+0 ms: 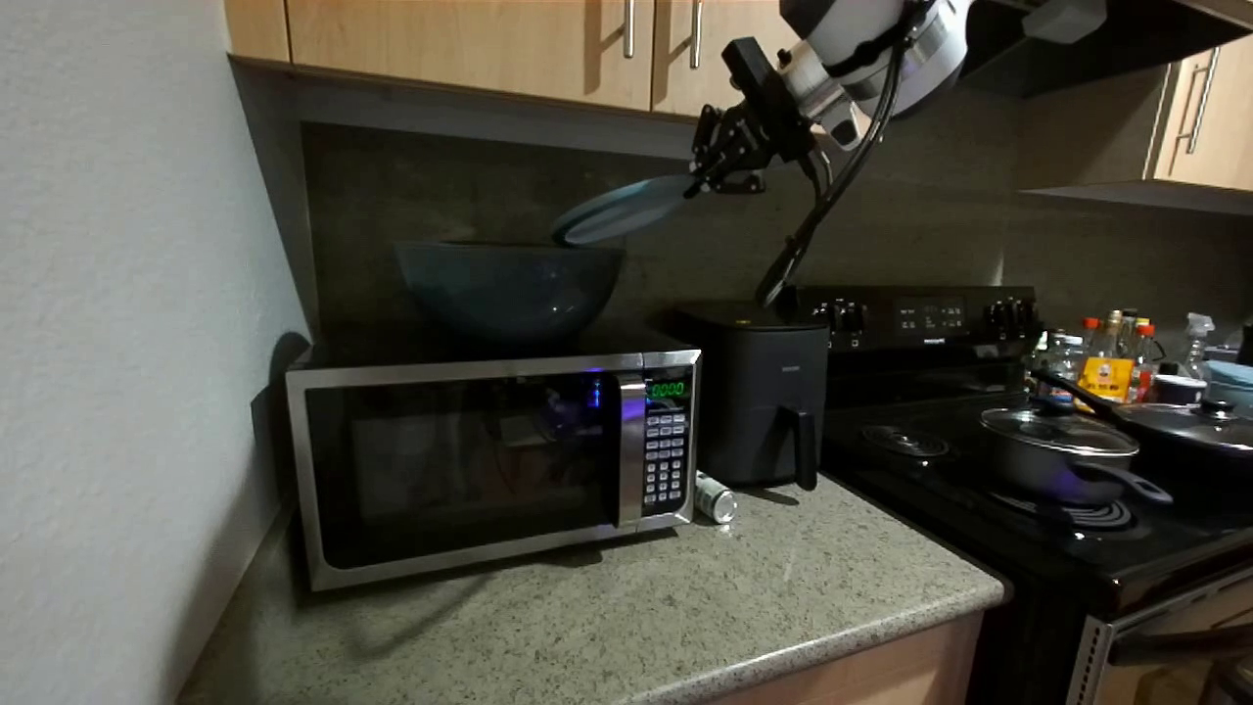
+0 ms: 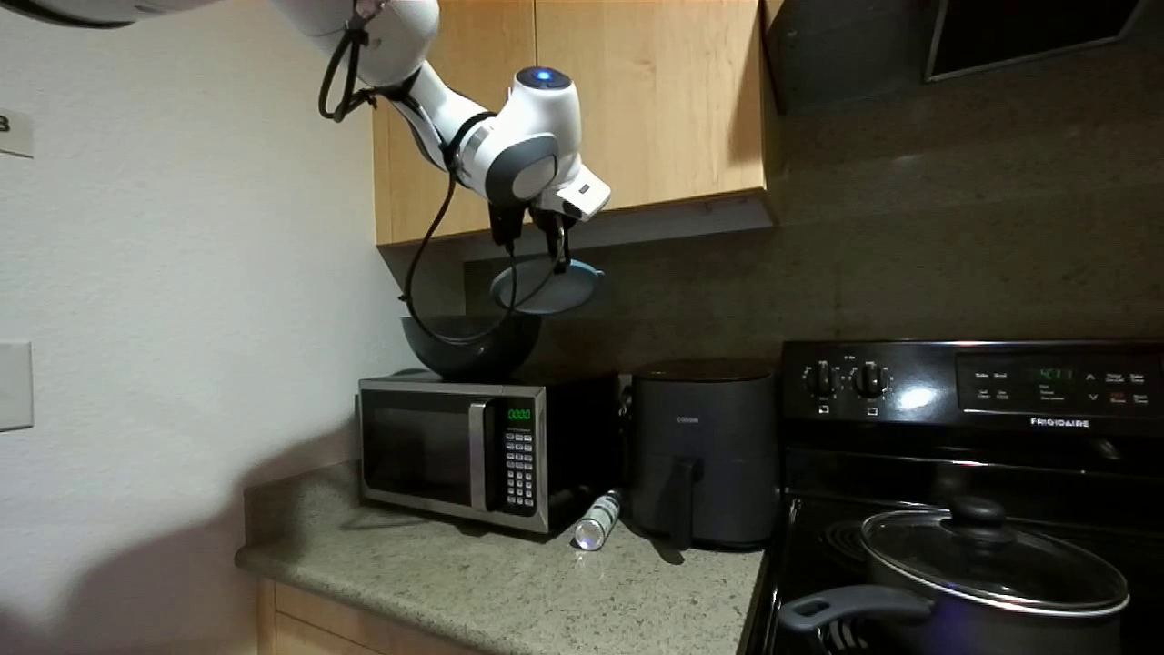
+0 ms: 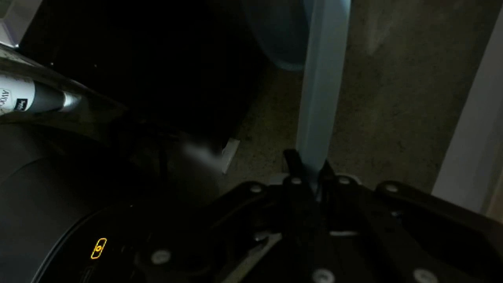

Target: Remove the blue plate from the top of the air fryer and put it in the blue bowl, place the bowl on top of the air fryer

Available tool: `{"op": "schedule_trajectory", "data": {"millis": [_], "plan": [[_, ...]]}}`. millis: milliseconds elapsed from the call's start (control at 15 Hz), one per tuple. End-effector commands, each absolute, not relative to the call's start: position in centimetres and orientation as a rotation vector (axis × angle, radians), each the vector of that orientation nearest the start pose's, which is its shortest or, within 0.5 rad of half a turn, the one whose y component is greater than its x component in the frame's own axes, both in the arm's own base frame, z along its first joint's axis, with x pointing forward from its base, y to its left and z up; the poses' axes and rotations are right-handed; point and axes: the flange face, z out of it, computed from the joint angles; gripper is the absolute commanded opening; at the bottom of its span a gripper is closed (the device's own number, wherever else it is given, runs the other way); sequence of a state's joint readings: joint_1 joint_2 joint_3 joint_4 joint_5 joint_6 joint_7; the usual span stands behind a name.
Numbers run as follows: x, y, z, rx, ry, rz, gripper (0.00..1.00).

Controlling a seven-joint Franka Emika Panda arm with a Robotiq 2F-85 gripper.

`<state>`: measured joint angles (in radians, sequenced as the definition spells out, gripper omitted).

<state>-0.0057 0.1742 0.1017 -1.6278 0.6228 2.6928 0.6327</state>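
One white arm reaches in from the upper left of the frame in an exterior view and bends downward near the upper middle. In an exterior view its wrist slants down and left from the upper right. A black cable hangs from the arm. The black fingers are clenched on the edge of the blue plate, one to each side; the wrist view shows the plate edge-on, running from the lower middle to the top edge. Held tilted, with its end away from the fingers lower, the plate is at the upper right of the blue bowl in both exterior views; whether the two touch, I cannot tell. The bowl sits on the microwave, and the air fryer stands on the bench, right of the microwave.
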Motion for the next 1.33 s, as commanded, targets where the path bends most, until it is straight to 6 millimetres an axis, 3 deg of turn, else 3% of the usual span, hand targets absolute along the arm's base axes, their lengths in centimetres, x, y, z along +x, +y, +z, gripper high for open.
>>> {"op": "schedule_trajectory", "data": {"millis": [0,267,533,800,1067,1200,1267], "plan": [[66.6,7.8,60.7,-2.08,0.916,-0.746,0.07],[66.4,12.6,58.6,-2.19,0.759,-0.734,0.06],[66.5,15.6,56.3,-2.302,0.641,-0.734,0.06],[67.0,16.8,52.1,-2.485,0.56,-0.716,0.06],[67.8,16.4,50.3,-2.616,0.506,-0.754,0.05],[68.0,16.4,50.5,-2.637,0.478,-0.802,0.35],[68.0,16.4,50.8,-2.642,0.458,-0.831,0.4]]}}
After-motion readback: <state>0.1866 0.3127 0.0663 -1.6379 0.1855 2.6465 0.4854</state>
